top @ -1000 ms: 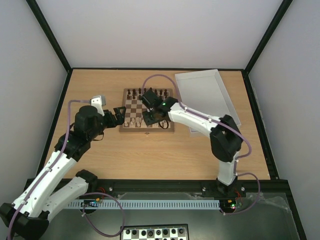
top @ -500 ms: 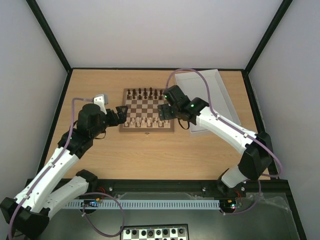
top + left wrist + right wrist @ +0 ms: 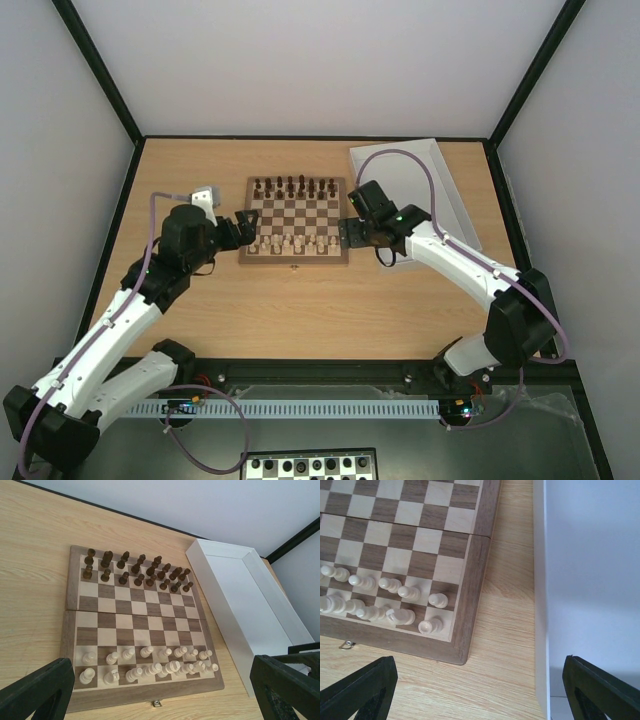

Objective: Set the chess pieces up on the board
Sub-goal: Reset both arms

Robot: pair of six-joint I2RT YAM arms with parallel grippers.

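Note:
The wooden board (image 3: 296,259) lies at the table's middle, also seen in the left wrist view (image 3: 150,702) and the right wrist view (image 3: 471,593). The pale chess pieces (image 3: 291,242) stand upright in two rows on its near side (image 3: 150,668), and their right end shows in the right wrist view (image 3: 431,625). My left gripper (image 3: 246,231) hangs open at the board's left edge with nothing between its fingers (image 3: 161,692). My right gripper (image 3: 350,233) is open and empty over bare table (image 3: 480,690), between the board's near right corner and the tray.
Dark brown pieces (image 3: 296,186) fill the board's two far rows (image 3: 136,570). A white rectangular tray (image 3: 457,195) lies right of the board (image 3: 220,611), its wall close to my right gripper (image 3: 540,605). A black-and-white board (image 3: 310,466) sits below the arm bases.
My right arm has swung right, from over the board's near rows to just off its right edge, and its gripper has opened. The left arm has barely moved.

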